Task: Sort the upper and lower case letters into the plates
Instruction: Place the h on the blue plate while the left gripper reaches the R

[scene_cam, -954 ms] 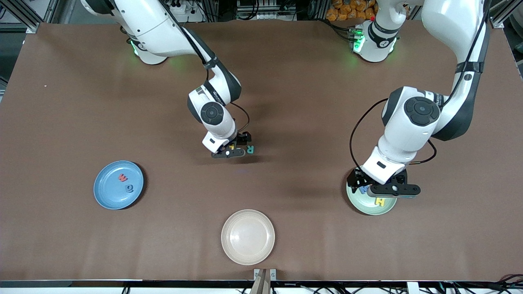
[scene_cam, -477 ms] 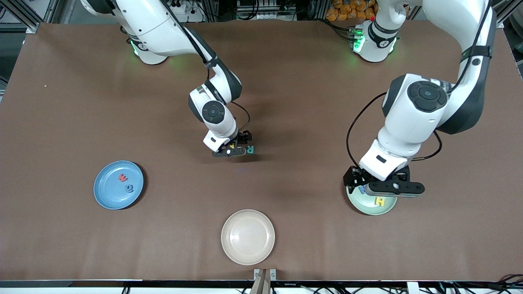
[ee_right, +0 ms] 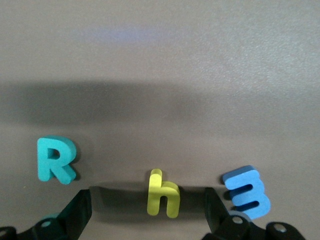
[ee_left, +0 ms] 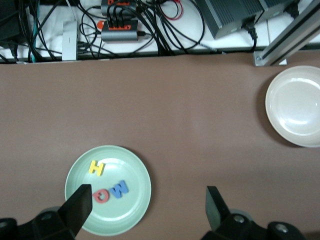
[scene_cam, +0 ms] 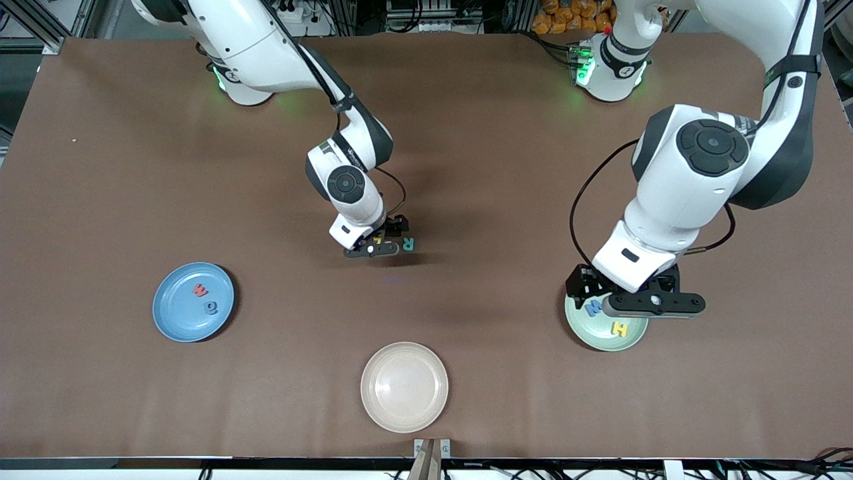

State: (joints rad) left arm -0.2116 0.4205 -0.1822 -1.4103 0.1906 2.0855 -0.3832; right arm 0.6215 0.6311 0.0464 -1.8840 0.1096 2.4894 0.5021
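Note:
My right gripper (scene_cam: pixel 378 244) is low at the table's middle and open, its fingers (ee_right: pixel 216 209) either side of a yellow h (ee_right: pixel 162 193). A teal R (scene_cam: pixel 408 244) and a blue letter (ee_right: pixel 247 193) lie beside the h on the cloth. My left gripper (scene_cam: pixel 590 288) hangs open and empty over the mint green plate (scene_cam: pixel 603 347), which holds a yellow H (ee_left: pixel 96 168), a red letter (ee_left: pixel 101 196) and a blue W (ee_left: pixel 119 189). The sky blue plate (scene_cam: pixel 174 320), toward the right arm's end, holds a red letter (scene_cam: pixel 200 290) and a blue letter (scene_cam: pixel 211 307).
A cream-beige plate (scene_cam: pixel 404 387) with nothing in it sits near the table's front edge, between the two coloured plates. Brown cloth covers the whole table. Cables and power bricks (ee_left: pixel 120 25) lie just off that front edge.
The left arm has risen above the mint plate, uncovering the blue letter there. The right gripper has barely shifted around the yellow h.

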